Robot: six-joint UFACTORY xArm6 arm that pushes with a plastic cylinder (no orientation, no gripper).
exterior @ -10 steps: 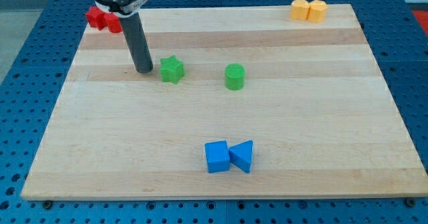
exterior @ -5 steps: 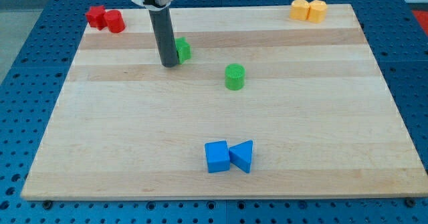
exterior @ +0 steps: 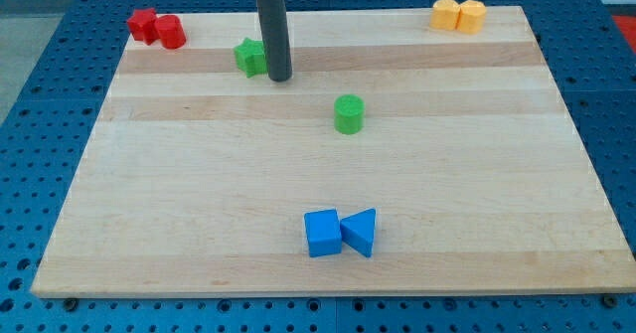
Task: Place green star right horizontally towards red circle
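Observation:
The green star (exterior: pixel 249 57) lies near the board's top, left of centre. My tip (exterior: pixel 280 77) stands right against the star's right side, its dark rod rising up out of the view's top. The red circle (exterior: pixel 171 32) sits at the board's top left corner, touching another red block (exterior: pixel 143 23) on its left. The star is to the right of the red circle and a little lower.
A green cylinder (exterior: pixel 349 113) stands right of and below my tip. Two yellow blocks (exterior: pixel 458 15) touch at the top right corner. A blue cube (exterior: pixel 322 233) and a blue wedge (exterior: pixel 360 232) touch near the bottom edge. The wooden board (exterior: pixel 477 174) lies on a blue perforated table.
My tip has gone from the star's left side up and around to its right side. The star has moved up the board and now sits slightly left of where it was.

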